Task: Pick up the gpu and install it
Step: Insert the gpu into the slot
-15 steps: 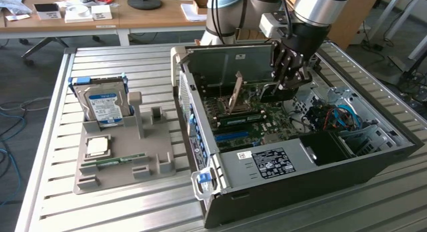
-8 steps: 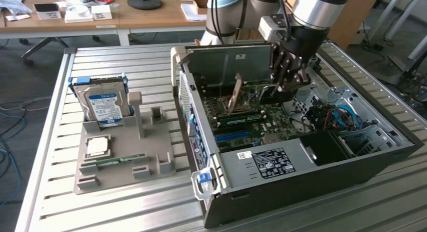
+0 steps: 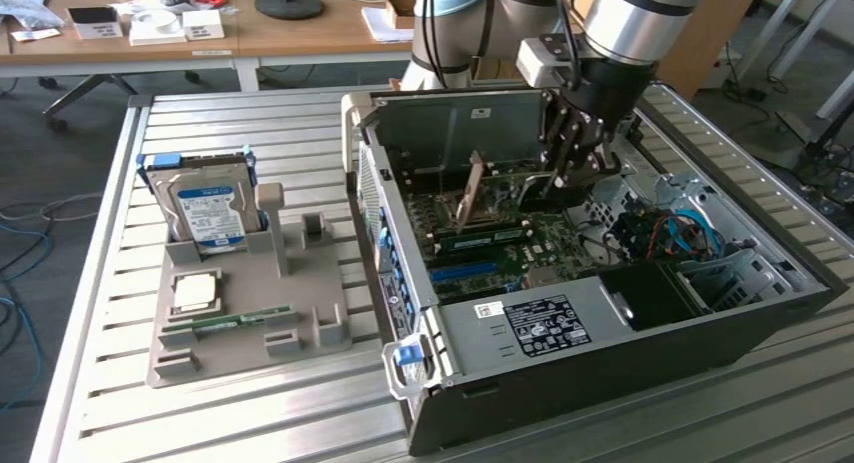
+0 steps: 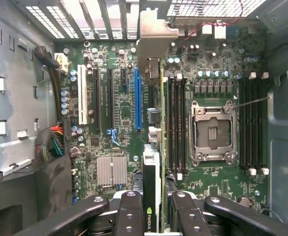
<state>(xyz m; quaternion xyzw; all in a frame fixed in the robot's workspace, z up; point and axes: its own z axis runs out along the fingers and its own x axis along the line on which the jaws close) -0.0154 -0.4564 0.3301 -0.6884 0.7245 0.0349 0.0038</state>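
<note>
The gpu (image 4: 152, 167) shows edge-on in the wrist view, a thin dark card with a green logo label and its silver bracket (image 4: 153, 34) at the far end. My gripper (image 4: 152, 209) is shut on it, with black fingers (image 4: 128, 211) pressed to both faces. The card stands over the motherboard (image 4: 119, 142), between the blue slot (image 4: 138, 98) and the black memory slots (image 4: 176, 123). Whether it sits in a slot I cannot tell. In the exterior view my gripper (image 3: 577, 168) reaches down into the open computer case (image 3: 574, 383), holding the gpu (image 3: 505, 188) on edge.
Inside the case are a bare processor socket (image 4: 212, 132), a white slot (image 4: 82, 96), a finned heatsink (image 4: 111, 170) and cable bundles (image 4: 52, 145). At the exterior view's left, a grey tray (image 3: 314, 283) holds a hard drive (image 3: 207, 208), a processor (image 3: 196, 291) and a RAM stick (image 3: 227, 323).
</note>
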